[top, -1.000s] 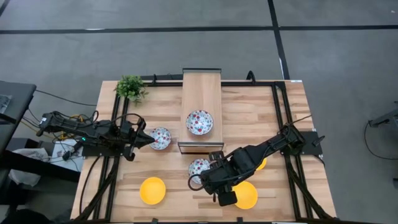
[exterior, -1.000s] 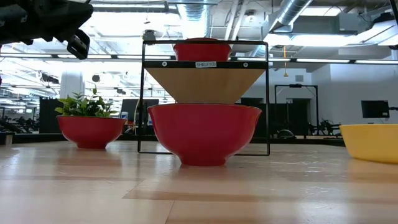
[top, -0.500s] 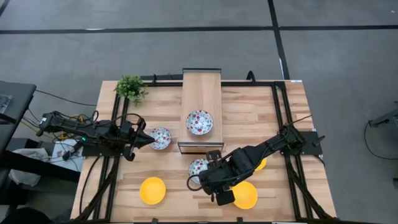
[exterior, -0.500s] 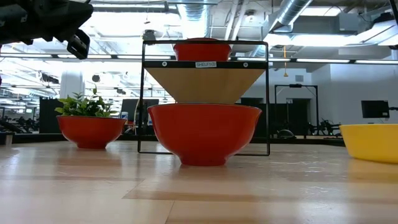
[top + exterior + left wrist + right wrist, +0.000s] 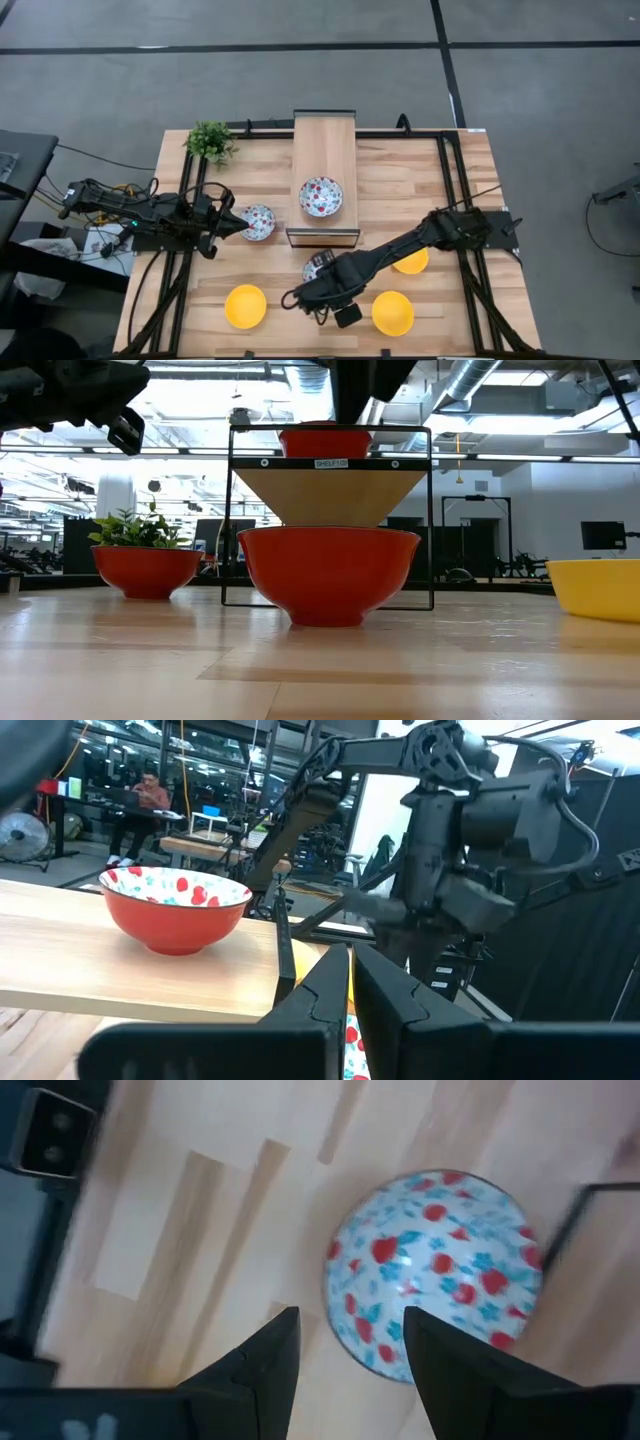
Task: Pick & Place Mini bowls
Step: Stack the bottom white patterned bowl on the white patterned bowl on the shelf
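Floral bowl (image 5: 432,1270) sits upright below right pincer (image 5: 345,1345).

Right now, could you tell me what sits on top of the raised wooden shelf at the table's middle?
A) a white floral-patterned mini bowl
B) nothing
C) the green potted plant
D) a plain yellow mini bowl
A: in the high view one white floral-patterned mini bowl rests on the raised wooden shelf.

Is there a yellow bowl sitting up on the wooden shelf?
No, the only bowl on the wooden shelf is a flowery bowl; the yellow bowls sit on the table.
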You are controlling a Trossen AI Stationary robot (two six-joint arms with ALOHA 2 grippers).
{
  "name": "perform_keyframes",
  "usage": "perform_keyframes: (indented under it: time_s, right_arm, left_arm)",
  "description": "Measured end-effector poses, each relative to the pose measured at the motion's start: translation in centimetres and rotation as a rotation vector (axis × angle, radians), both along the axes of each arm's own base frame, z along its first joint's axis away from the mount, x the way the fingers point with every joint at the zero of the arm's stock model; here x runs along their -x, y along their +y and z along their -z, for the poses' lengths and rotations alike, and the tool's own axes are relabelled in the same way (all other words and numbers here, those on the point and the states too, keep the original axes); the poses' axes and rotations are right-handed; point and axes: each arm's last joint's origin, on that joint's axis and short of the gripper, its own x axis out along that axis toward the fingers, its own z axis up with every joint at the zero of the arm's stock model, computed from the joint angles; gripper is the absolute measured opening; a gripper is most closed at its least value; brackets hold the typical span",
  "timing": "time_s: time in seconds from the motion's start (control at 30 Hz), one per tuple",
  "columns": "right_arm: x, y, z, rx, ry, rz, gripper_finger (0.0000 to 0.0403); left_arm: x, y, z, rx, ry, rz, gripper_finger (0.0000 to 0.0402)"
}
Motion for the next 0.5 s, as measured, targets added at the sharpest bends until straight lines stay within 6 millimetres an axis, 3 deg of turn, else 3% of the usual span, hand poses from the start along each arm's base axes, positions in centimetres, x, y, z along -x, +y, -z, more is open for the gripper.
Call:
perform_keyframes:
  time_s: [0.37,0.5]
  right_arm:
    - [-0.9,-0.4,0.2,-0.048,-0.034,0.019,0.0169]
    - [-1.0,-0.1,1.7,-0.036,0.008,0.046,0.0169]
  left_arm:
    - [0.0,0.0,0.0,0.0,0.0,0.0,0.0017]
    - [0.0,0.0,0.0,0.0,0.0,0.0,0.0017]
